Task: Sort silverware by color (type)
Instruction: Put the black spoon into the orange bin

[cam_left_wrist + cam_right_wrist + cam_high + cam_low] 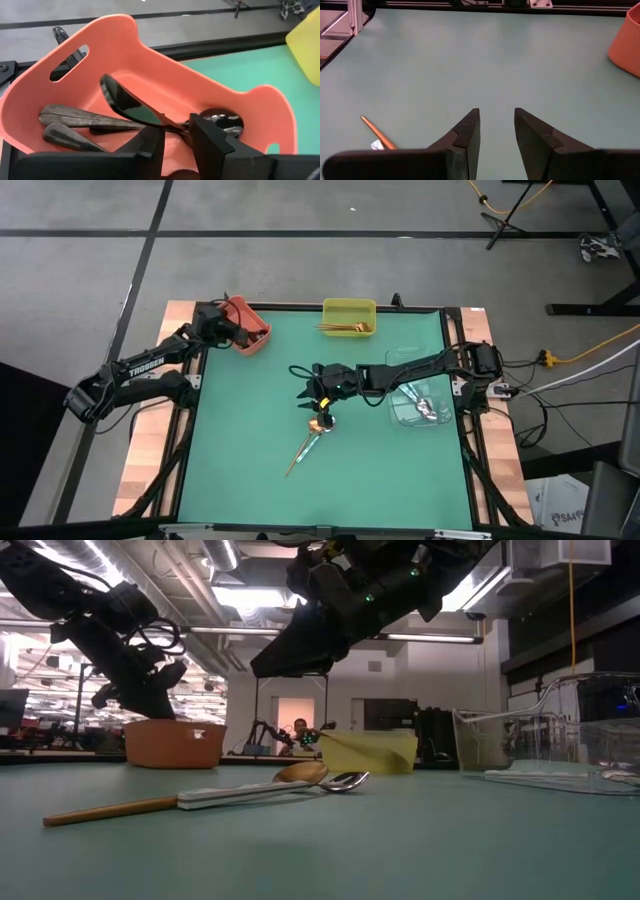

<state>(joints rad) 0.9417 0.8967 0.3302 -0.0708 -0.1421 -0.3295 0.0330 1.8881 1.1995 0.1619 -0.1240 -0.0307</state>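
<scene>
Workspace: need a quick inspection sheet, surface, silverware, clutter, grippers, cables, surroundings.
Surface: green mat on a wood-edged table, mostly bare.
Job's things: gold spoon and silver spoon lie together mid-mat; black spoons in the orange bin; gold utensils in the yellow bin; silver pieces in the clear bin.
Clutter: nothing seen.
Grippers: left gripper open above the orange bin, a black spoon just past its tips; right gripper open, empty, above the two loose spoons.
Cables: yellow cord on the floor beside the table's right side.
Surroundings: person far behind the table.
</scene>
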